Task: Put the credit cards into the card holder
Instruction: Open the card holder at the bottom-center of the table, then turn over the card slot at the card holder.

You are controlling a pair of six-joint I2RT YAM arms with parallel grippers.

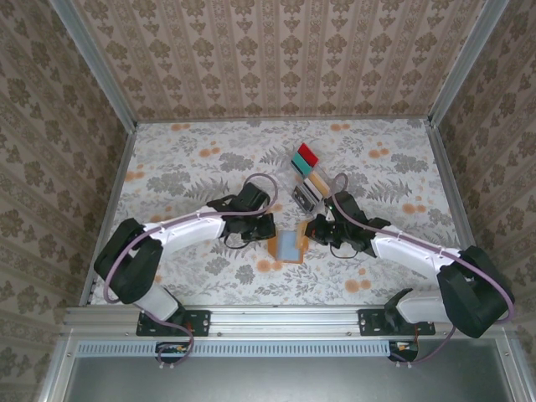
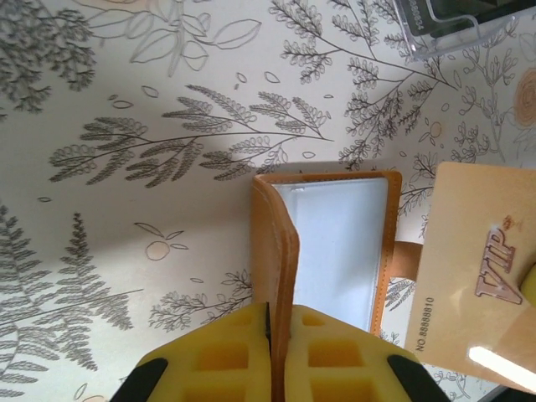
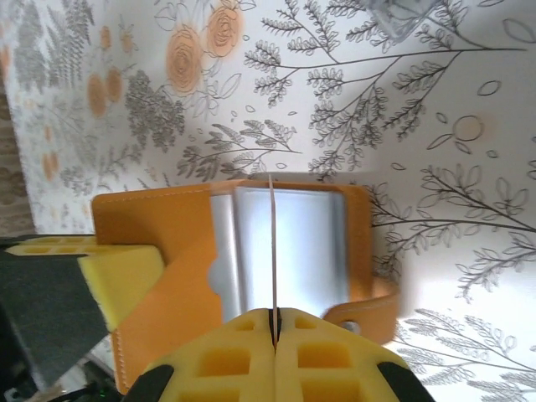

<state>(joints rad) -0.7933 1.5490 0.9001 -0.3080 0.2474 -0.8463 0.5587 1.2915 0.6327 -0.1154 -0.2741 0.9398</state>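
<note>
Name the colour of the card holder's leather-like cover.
Orange-tan. The card holder shows it best in the right wrist view.

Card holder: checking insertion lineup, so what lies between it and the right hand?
A thin card, edge-on, pinched in the right hand, reaching over the open card holder; right wrist view.

Table top [image 1: 184,167] cream, grey fern-and-leaf print, scattered orange blossoms; walls [image 1: 276,59] tan-brown damask in vertical stripes; card holder [image 2: 275,243] orange-tan, paler stitching along edge, milky clear window inside; beige card [image 2: 481,268] with raised bronze "VIP", dark number print; red card [image 1: 307,153], teal card [image 1: 300,162] toward table's far edge; left gripper [image 2: 270,322], right gripper [image 3: 273,322] foam yellow; arms [image 1: 184,224] white, black joints.
</note>
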